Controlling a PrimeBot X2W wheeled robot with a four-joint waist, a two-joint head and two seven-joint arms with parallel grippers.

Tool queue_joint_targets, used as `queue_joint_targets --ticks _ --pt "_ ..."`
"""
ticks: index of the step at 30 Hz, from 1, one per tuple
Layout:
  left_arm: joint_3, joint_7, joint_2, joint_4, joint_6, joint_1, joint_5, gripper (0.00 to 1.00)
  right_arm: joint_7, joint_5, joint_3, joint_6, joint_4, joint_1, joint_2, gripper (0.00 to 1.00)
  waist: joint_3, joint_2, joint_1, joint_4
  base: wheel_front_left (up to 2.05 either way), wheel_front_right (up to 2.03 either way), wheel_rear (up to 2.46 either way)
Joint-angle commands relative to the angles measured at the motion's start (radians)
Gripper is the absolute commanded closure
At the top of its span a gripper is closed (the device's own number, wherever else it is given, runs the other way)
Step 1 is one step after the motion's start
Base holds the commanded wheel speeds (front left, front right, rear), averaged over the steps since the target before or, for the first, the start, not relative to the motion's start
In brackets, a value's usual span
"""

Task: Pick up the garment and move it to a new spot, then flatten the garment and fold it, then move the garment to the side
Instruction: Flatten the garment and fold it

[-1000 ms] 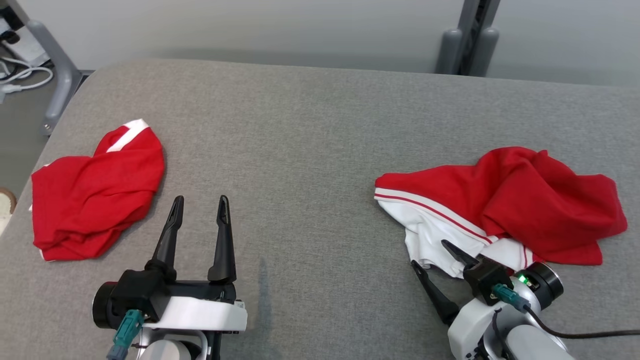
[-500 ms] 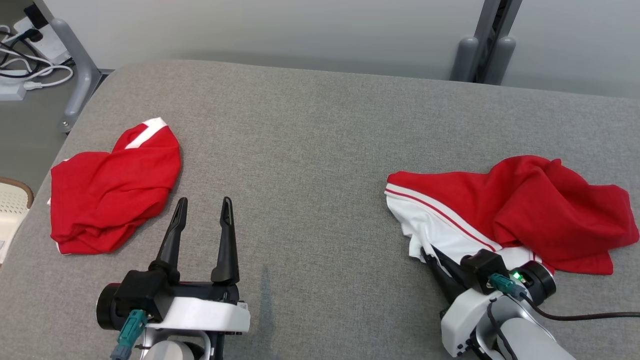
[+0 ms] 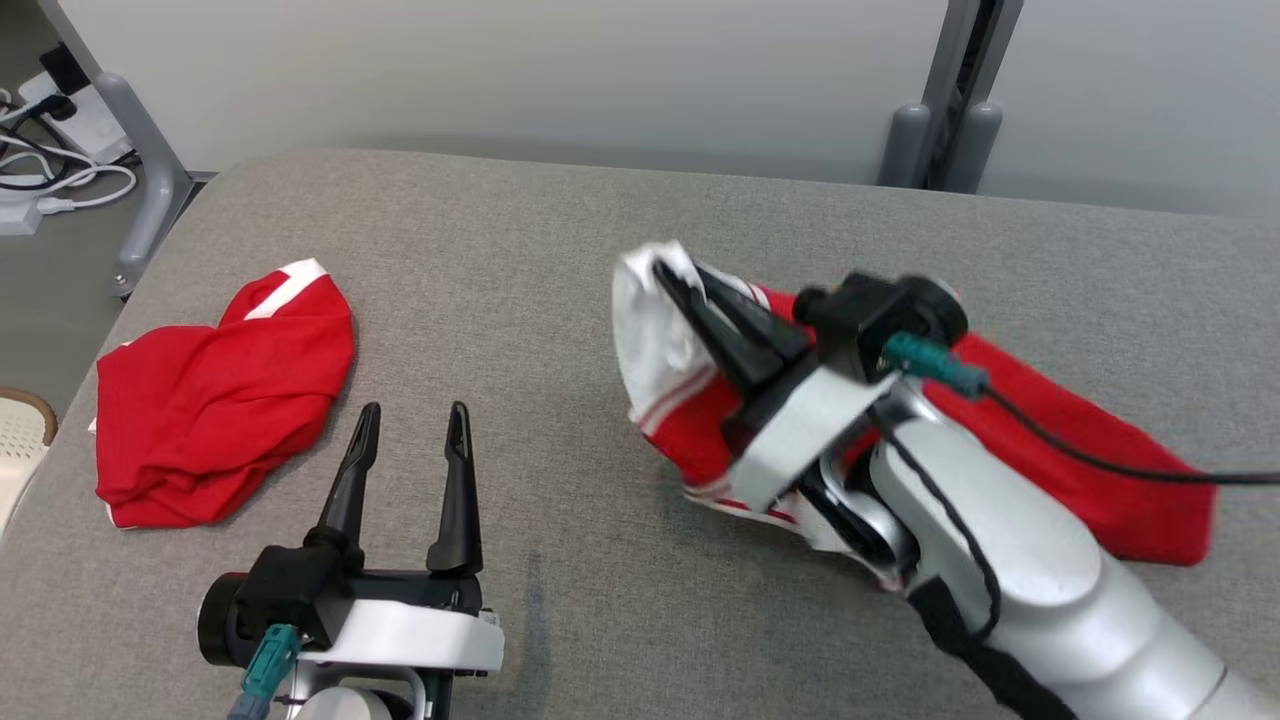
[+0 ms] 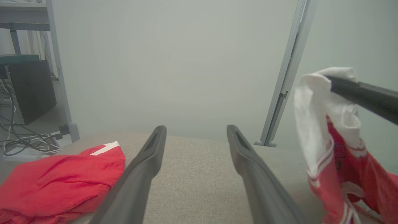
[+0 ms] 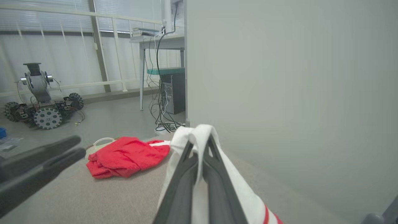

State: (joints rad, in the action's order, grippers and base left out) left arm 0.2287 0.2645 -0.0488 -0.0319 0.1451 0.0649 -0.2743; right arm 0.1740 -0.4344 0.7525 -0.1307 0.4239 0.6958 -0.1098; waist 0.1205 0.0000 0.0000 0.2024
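Observation:
A red garment with white, red-striped trim (image 3: 1080,450) hangs by its white edge from my right gripper (image 3: 675,275), which is shut on it and raised over the middle of the grey table (image 3: 560,230). The red part trails down to the table at the right. The right wrist view has white cloth (image 5: 236,189) pinched between the closed fingertips of the right gripper (image 5: 199,144). My left gripper (image 3: 414,412) rests open and empty near the front left edge. From the left wrist view, the left gripper (image 4: 196,130) points past the hanging garment (image 4: 314,124).
A second crumpled red garment (image 3: 220,400) lies at the table's left edge, close to the left gripper. Grey posts (image 3: 935,130) and a pale wall stand behind the table. Cables (image 3: 40,180) lie on the floor at the left. A small wheeled machine (image 5: 40,102) stands across the room.
My right gripper closed on the garment's white edge, then lifted it up and leftward toward the table's middle, dragging the red part along. The head camera shifted. The left gripper stayed put.

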Motion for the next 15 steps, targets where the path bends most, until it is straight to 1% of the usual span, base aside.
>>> queue_joint_targets --ticks 1,5,9,12,15 --pt "-0.002 0.002 -0.003 -0.001 0.005 -0.005 0.006 0.00 0.004 -0.028 -0.002 0.000 -0.018 0.044 0.005 1.00 -0.004 0.0000 0.0000 -0.002 0.00 0.00 0.00" --pt "0.002 0.002 -0.003 0.000 0.008 -0.012 0.005 0.00 0.023 -0.156 -0.038 0.000 -0.068 0.171 0.030 1.00 -0.015 0.0000 0.0000 -0.005 0.00 0.00 0.00" --pt "0.003 0.002 -0.003 0.004 0.013 -0.015 0.006 0.00 0.036 -0.259 -0.134 0.000 -0.077 0.242 0.040 1.00 -0.025 0.0000 0.0000 -0.008 0.00 0.00 0.00" --pt "0.002 0.002 -0.003 0.007 0.015 -0.025 0.006 0.00 0.023 -0.253 -0.205 0.000 -0.041 0.240 0.002 1.00 -0.030 0.0000 0.0000 -0.010 0.00 0.00 0.00" --pt "0.000 0.002 -0.003 0.012 0.016 -0.030 0.005 0.00 -0.001 -0.275 -0.300 0.000 0.011 0.172 -0.042 1.00 -0.030 0.0000 0.0000 -0.013 0.00 0.00 0.00"
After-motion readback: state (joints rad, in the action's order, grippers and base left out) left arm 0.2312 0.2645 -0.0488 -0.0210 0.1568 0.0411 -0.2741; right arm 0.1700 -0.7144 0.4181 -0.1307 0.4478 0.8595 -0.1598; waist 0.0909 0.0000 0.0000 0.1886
